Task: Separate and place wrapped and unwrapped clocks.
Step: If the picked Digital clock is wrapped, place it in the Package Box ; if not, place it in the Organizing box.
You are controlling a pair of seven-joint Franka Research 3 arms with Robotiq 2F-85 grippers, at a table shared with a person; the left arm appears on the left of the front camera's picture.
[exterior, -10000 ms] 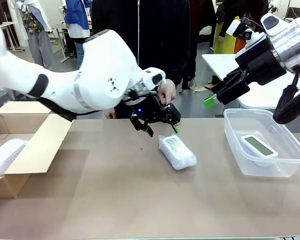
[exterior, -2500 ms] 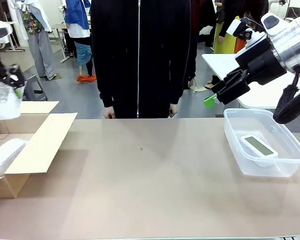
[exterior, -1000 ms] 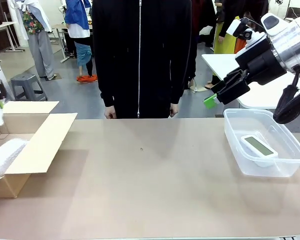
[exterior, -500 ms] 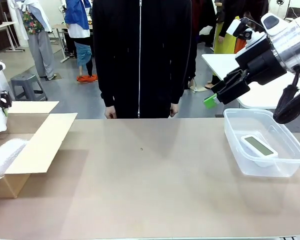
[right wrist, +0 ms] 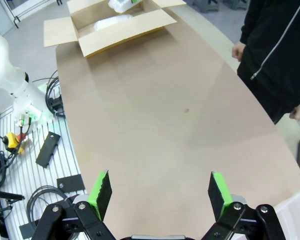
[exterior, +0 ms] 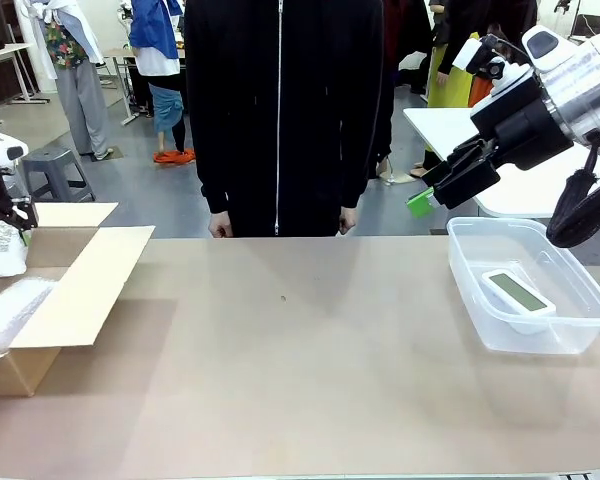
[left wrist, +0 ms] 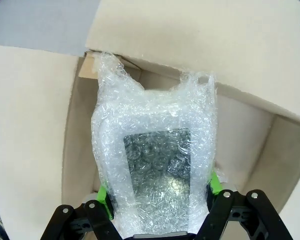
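1. A wrapped clock [exterior: 5, 312] is lying in the cardboard box [exterior: 75, 300] at the counter's [exterior: 300, 380] left end.
2. The bare clock [exterior: 518, 292] is sitting in the clear tub [exterior: 528, 340] on the right.
3. The left pincer [left wrist: 160, 192] is clenching a second wrapped clock [left wrist: 157, 170] over the box.
4. The right pincer [right wrist: 160, 195] is hanging released, holding nothing, above the counter.

We see crinkly, glossy bubble wrap around a clock [left wrist: 157, 170], matt brown cardboard box [exterior: 75, 290] at nine o'clock, a smooth matt tabletop [exterior: 310, 370], and a clear glossy plastic tub [exterior: 570, 335] at three o'clock.
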